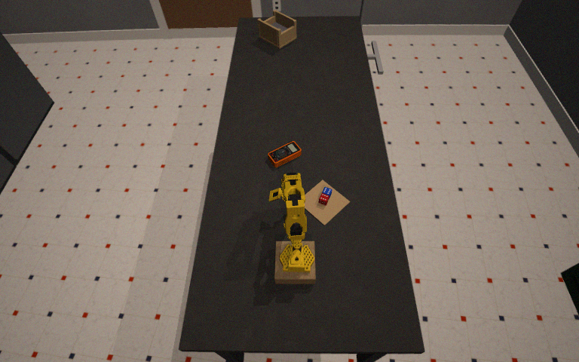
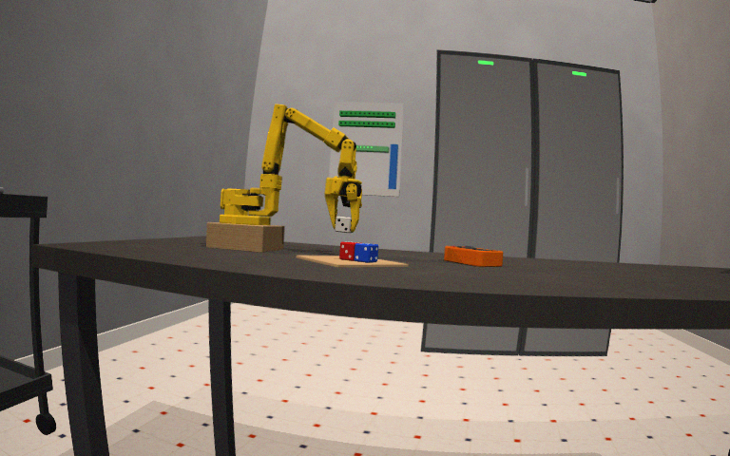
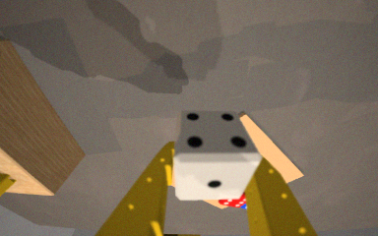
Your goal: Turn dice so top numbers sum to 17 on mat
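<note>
My yellow gripper (image 2: 343, 224) (image 3: 215, 172) is shut on a white die (image 2: 342, 223) (image 3: 215, 159) and holds it in the air, above the table and beside the tan mat (image 1: 335, 207) (image 2: 328, 260) (image 3: 276, 157). In the wrist view the die shows a four-pip face and a one-pip face. A red die (image 1: 323, 198) (image 2: 347, 250) and a blue die (image 1: 326, 191) (image 2: 366, 253) sit flat, side by side and touching, on the mat. In the top view the held die is hidden under the arm (image 1: 293, 200).
An orange multimeter (image 1: 284, 153) (image 2: 472, 255) lies on the dark table (image 1: 298, 106) beyond the mat. A wooden box (image 1: 277, 29) stands at the far end. The arm's wooden base block (image 1: 295, 274) (image 2: 244, 237) (image 3: 30, 133) sits near me.
</note>
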Robot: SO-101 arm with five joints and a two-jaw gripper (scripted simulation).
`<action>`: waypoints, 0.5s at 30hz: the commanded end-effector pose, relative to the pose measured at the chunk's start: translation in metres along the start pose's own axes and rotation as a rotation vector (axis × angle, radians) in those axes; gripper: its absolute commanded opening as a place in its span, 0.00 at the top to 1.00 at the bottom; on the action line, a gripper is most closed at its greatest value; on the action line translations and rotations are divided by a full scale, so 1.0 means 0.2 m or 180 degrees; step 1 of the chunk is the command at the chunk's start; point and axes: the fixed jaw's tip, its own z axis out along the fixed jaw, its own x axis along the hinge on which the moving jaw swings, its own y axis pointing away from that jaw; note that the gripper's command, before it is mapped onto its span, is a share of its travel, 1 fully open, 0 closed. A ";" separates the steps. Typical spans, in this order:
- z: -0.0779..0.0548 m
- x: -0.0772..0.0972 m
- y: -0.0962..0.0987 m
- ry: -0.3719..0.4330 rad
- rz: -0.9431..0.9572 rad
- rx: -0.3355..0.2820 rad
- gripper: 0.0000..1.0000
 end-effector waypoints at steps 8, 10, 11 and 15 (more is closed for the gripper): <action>-0.02 0.01 -0.02 -0.0012 -0.0313 0.0066 1.00; -0.02 0.01 -0.02 -0.0012 -0.0352 0.0066 1.00; -0.02 0.01 -0.02 -0.0012 -0.0368 0.0066 1.00; -0.02 0.01 -0.02 -0.0011 -0.0410 0.0066 1.00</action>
